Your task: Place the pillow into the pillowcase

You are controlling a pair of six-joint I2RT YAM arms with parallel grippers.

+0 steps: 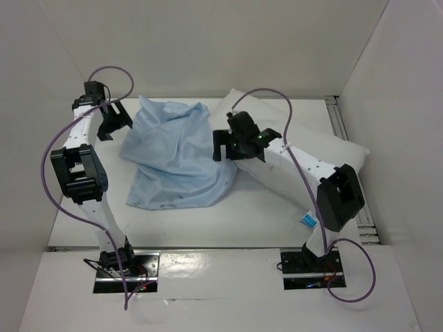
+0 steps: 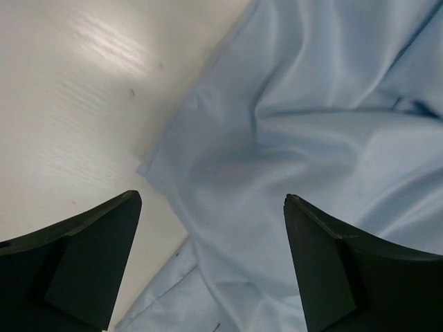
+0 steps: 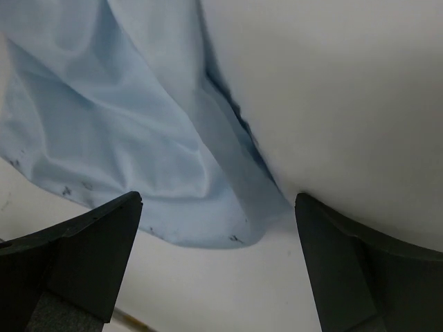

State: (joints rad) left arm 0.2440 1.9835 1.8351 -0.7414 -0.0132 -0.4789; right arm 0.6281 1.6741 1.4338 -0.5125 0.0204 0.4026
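Note:
The light blue pillowcase [image 1: 174, 158] lies crumpled on the white table, left of centre. The plump white pillow [image 1: 294, 131] lies to its right, running toward the right wall, with its blue-and-white tag [image 1: 309, 220] at the near edge. The pillowcase's right edge rests against the pillow. My left gripper [image 1: 113, 123] is open and empty just left of the pillowcase; its wrist view shows the pillowcase [image 2: 311, 138] between the open fingers. My right gripper [image 1: 223, 146] is open and empty over the seam where pillowcase [image 3: 118, 124] meets pillow [image 3: 332, 104].
White walls enclose the table on the left, back and right. A metal rail [image 1: 349, 149] runs along the right side. Purple cables [image 1: 55, 152] loop off both arms. Bare table [image 1: 228, 225] lies in front of the pillowcase.

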